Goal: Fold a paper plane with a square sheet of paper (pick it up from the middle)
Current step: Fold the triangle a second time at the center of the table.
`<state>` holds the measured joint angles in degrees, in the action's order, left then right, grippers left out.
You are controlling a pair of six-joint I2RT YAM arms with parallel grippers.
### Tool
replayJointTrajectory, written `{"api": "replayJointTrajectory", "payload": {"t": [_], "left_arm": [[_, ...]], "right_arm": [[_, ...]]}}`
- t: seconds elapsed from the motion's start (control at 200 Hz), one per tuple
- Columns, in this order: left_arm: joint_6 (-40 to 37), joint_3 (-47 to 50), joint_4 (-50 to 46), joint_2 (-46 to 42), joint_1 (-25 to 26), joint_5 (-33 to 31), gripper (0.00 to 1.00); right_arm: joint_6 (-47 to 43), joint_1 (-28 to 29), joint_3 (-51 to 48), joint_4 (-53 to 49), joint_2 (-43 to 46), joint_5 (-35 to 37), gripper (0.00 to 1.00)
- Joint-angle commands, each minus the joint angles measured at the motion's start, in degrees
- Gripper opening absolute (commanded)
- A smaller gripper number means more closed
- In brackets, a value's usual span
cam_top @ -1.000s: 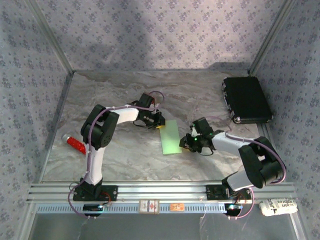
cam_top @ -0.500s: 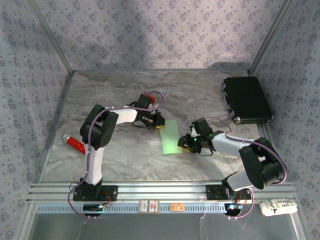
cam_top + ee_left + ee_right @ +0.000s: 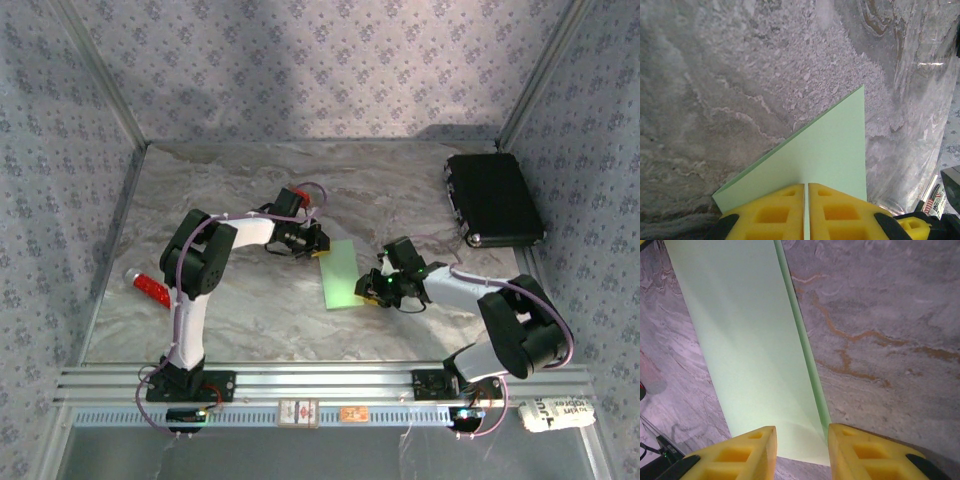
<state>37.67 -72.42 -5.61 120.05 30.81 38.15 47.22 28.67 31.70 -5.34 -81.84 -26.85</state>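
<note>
The square sheet of paper (image 3: 342,275), pale green and folded into a long strip, lies on the marble tabletop in the middle. My left gripper (image 3: 318,250) is at its far left corner, its yellow fingers pressed together on the paper's edge (image 3: 830,150), shut (image 3: 806,200). My right gripper (image 3: 372,288) is at the strip's near right end. In the right wrist view its jaws (image 3: 801,445) stand open, one finger on each side of the strip's end (image 3: 745,340). A doubled edge runs along the strip's right side.
A black case (image 3: 493,198) lies at the back right of the table. A red cylinder (image 3: 150,287) sits by the left wall. Metal frame posts and patterned walls close in the sides and back. A white crumpled wrapper (image 3: 555,412) lies beyond the front rail, right.
My right gripper has edged slightly left toward the strip's end. The left gripper keeps its hold and has barely shifted.
</note>
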Motion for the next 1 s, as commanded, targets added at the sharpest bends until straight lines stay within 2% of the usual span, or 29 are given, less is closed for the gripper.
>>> {"api": "replayJointTrajectory", "payload": {"t": [0.0, 0.525, 0.67, 0.994], "left_arm": [[0.26, 1.5, -2.49, 1.77, -0.39, -1.24, 0.11], [-0.24, 0.05, -2.28, 2.46, -0.44, 0.23, 0.11], [-1.07, 0.15, -1.33, 2.47, -0.33, 1.05, 0.11], [-2.78, -0.89, -2.56, 2.8, -0.35, 1.02, 0.11]], "right_arm": [[0.89, 0.34, -0.29, -0.12, -0.51, -1.12, 0.33], [2.79, 0.03, 1.16, 6.38, -1.26, -2.84, 0.36], [2.59, -0.75, 2.12, 9.87, -2.71, -4.92, 0.41], [0.31, -3.96, 4.82, 13.66, -7.33, -10.0, 0.43]]}}
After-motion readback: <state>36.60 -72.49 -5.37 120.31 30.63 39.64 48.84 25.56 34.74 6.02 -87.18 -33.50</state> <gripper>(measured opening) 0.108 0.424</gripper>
